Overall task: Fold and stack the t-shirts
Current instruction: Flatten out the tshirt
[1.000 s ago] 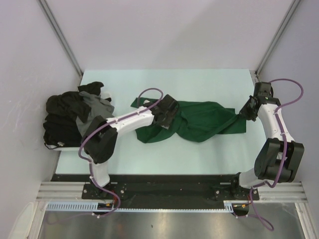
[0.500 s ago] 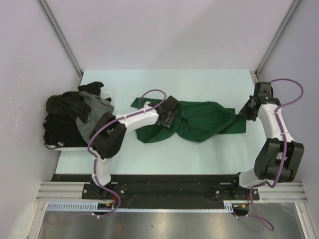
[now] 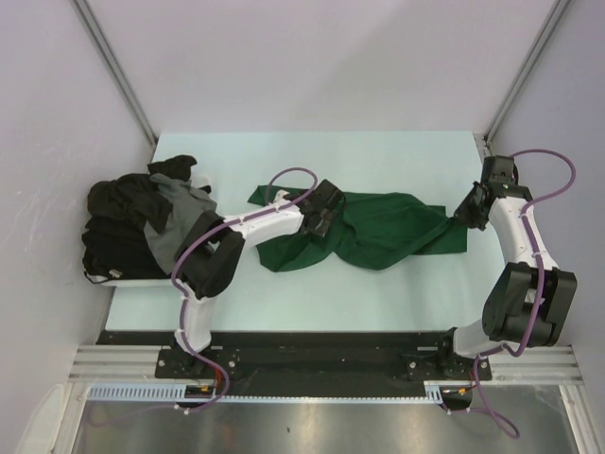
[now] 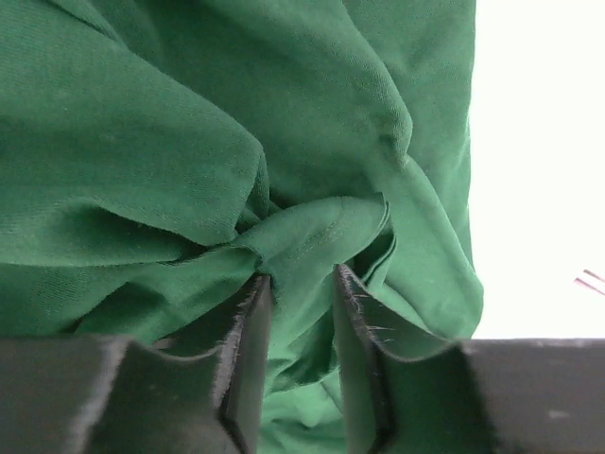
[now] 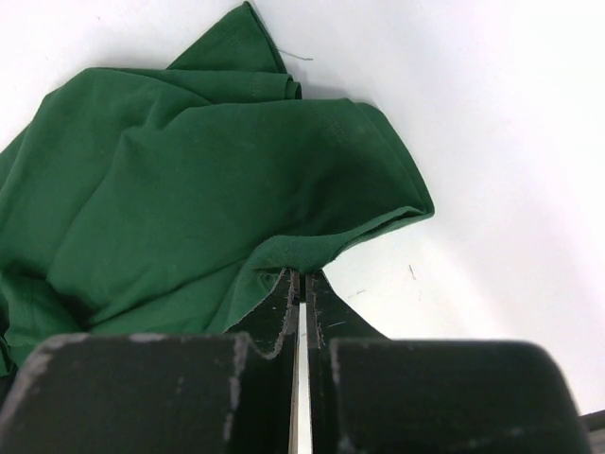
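Tee (image 3: pixel 388 235), plain dark green, rumpled on table (image 3: pixel 378 161)

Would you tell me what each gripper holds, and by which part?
Right gripper pinches the green shirt by its right-end edge. Left gripper straddles a mid-shirt fold; whether it grips yet cannot be told.
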Available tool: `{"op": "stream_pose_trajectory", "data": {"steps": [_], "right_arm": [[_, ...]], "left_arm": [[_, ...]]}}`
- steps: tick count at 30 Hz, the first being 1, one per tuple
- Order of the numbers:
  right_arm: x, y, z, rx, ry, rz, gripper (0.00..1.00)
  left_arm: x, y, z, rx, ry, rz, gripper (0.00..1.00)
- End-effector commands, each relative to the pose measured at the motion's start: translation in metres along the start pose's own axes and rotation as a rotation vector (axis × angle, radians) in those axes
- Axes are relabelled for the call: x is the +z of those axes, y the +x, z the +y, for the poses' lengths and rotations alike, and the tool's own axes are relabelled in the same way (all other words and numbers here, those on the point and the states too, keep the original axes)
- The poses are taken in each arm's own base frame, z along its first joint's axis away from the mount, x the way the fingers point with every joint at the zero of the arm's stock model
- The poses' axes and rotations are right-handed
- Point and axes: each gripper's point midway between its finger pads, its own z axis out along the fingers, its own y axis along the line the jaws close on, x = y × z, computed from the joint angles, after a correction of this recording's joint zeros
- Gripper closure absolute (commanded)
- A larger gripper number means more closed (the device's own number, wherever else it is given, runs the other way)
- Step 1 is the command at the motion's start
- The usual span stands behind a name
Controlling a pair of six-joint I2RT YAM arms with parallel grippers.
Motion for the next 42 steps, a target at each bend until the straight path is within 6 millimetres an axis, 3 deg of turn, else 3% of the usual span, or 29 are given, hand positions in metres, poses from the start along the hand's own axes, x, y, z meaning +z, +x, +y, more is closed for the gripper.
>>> {"op": "stream_pose_trajectory", "data": {"steps": [1,4,5,7,10,14,16,18,19,20,22,23,24,26,27,28,29,30,31,32,33,34,35,38,42], "right_arm": [[-0.003,-0.014,0.003,0.002,0.0,-0.049,1.0],[-0.003,-0.014,0.003,0.001,0.002,-0.05,1.0],[-0.003,-0.015,0.002,0.002,0.004,-0.051,1.0],[-0.004,-0.015,0.002,0.0,0.007,-0.053,1.0],[-0.006,-0.016,0.0,-0.001,0.014,-0.06,1.0],[-0.022,-0.034,0.009,0.009,-0.019,-0.112,1.0],[-0.037,-0.047,0.024,0.013,-0.084,-0.15,1.0],[-0.06,-0.072,0.04,0.027,-0.151,-0.221,1.0],[-0.073,-0.079,0.05,0.023,-0.202,-0.244,1.0],[-0.087,-0.091,0.058,0.025,-0.236,-0.286,1.0],[-0.129,-0.119,0.076,0.014,-0.321,-0.393,1.0],[-0.146,-0.129,0.084,0.0,-0.368,-0.44,1.0],[-0.174,-0.147,0.092,-0.009,-0.41,-0.516,1.0],[-0.211,-0.164,0.103,-0.028,-0.478,-0.618,1.0],[-0.236,-0.174,0.108,-0.047,-0.518,-0.683,1.0],[-0.26,-0.185,0.115,-0.061,-0.57,-0.765,1.0],[-0.274,-0.191,0.118,-0.063,-0.594,-0.803,1.0],[-0.287,-0.197,0.12,-0.057,-0.609,-0.835,1.0],[-0.315,-0.206,0.122,-0.053,-0.63,-0.89,1.0],[-0.318,-0.212,0.123,-0.047,-0.626,-0.899,1.0],[-0.326,-0.216,0.124,-0.043,-0.633,-0.911,1.0],[-0.351,-0.221,0.125,-0.035,-0.651,-0.959,1.0],[-0.353,-0.226,0.125,-0.026,-0.645,-0.968,1.0],[-0.385,-0.233,0.124,-0.013,-0.669,-1.031,1.0],[-0.41,-0.232,0.122,-0.009,-0.692,-1.074,1.0]], "left_arm": [[-0.007,-0.005,-0.017,-0.011,0.036,-0.018,0.68],[-0.006,-0.005,-0.022,-0.001,0.052,-0.012,0.87],[-0.006,-0.006,-0.022,-0.002,0.05,-0.008,0.99],[-0.007,-0.008,-0.025,0.01,0.059,-0.01,1.0],[-0.024,-0.028,-0.044,0.048,0.114,-0.054,1.0],[-0.068,-0.082,-0.085,0.216,0.229,-0.164,1.0],[-0.105,-0.105,-0.108,0.246,0.369,-0.169,1.0],[-0.117,-0.139,-0.115,0.297,0.472,-0.201,1.0],[-0.156,-0.153,-0.126,0.307,0.571,-0.185,1.0],[-0.166,-0.181,-0.126,0.354,0.577,-0.241,1.0],[-0.221,-0.213,-0.139,0.409,0.673,-0.325,1.0],[-0.239,-0.233,-0.141,0.5,0.687,-0.393,1.0],[-0.274,-0.246,-0.154,0.533,0.744,-0.434,1.0],[-0.32,-0.267,-0.164,0.636,0.83,-0.493,1.0],[-0.36,-0.277,-0.175,0.646,0.907,-0.537,1.0],[-0.38,-0.287,-0.178,0.664,0.936,-0.577,1.0],[-0.423,-0.286,-0.187,0.76,1.024,-0.631,1.0],[-0.439,-0.289,-0.191,0.796,1.04,-0.666,1.0],[-0.454,-0.286,-0.194,0.836,1.073,-0.676,1.0],[-0.479,-0.289,-0.199,0.891,1.11,-0.734,1.0],[-0.489,-0.29,-0.2,0.906,1.126,-0.76,1.0],[-0.497,-0.291,-0.201,0.914,1.141,-0.783,1.0],[-0.514,-0.294,-0.202,0.938,1.17,-0.838,1.0],[-0.549,-0.297,-0.203,0.959,1.226,-0.916,1.0],[-0.586,-0.295,-0.202,0.945,1.319,-0.968,1.0]]}}
